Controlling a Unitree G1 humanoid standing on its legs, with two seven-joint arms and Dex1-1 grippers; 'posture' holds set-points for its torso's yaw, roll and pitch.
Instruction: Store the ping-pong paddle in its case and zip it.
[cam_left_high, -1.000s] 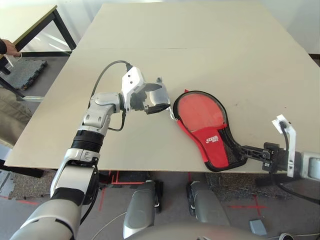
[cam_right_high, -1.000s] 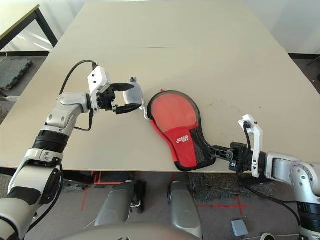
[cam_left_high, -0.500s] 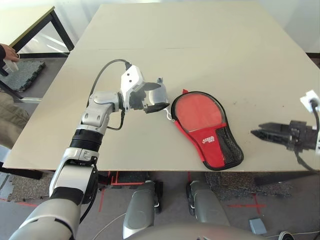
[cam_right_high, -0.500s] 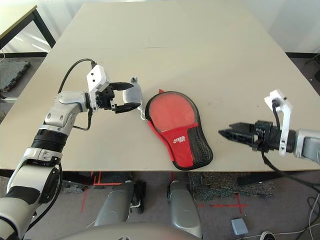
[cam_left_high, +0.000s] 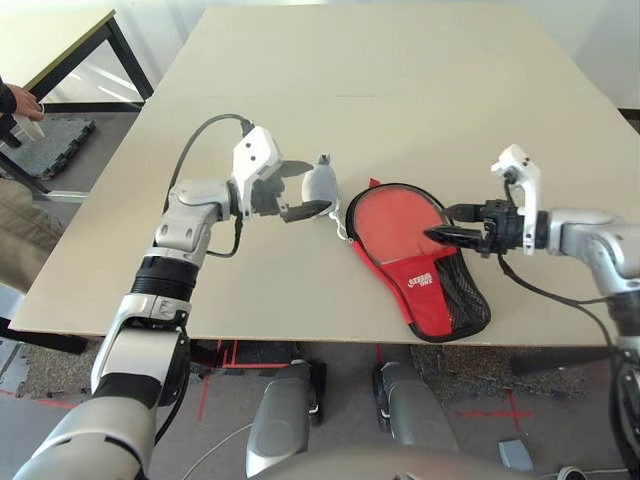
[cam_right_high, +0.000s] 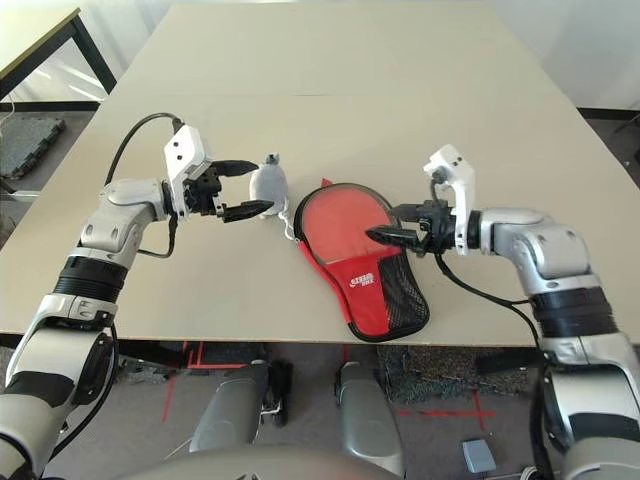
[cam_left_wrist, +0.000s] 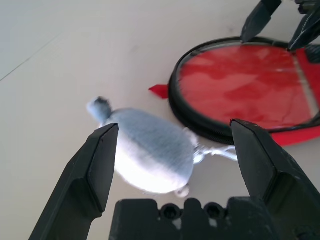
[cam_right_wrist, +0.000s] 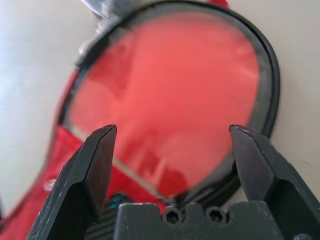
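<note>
My right gripper hangs over the right side of the case, its two black fingers spread apart and pointing left, with nothing between them. Through my right wrist view the fingers frame the round red face lying below them, edged in black zipper trim. My left gripper sits to the left of the case, its fingers also spread wide and holding nothing. Just off their tips lies a small grey-and-white plush toy, resting on the table and touching neither finger. A thin white cord runs from the toy toward the case's black rim.

The case lies flat near the table's near edge, its round end toward the far left and its narrow end toward the near right. The narrow end carries a red panel with a white logo patch and a black mesh pocket beside it. A small red tab sticks out from the round end on the far-left side. The ping-pong paddle shows as the red round face inside the case's opening; its handle is hidden from me under the red panel. I cannot tell how far the zipper is closed.

At the far left edge of the scene, beyond the table, a person's hand rests by a dark frame.
</note>
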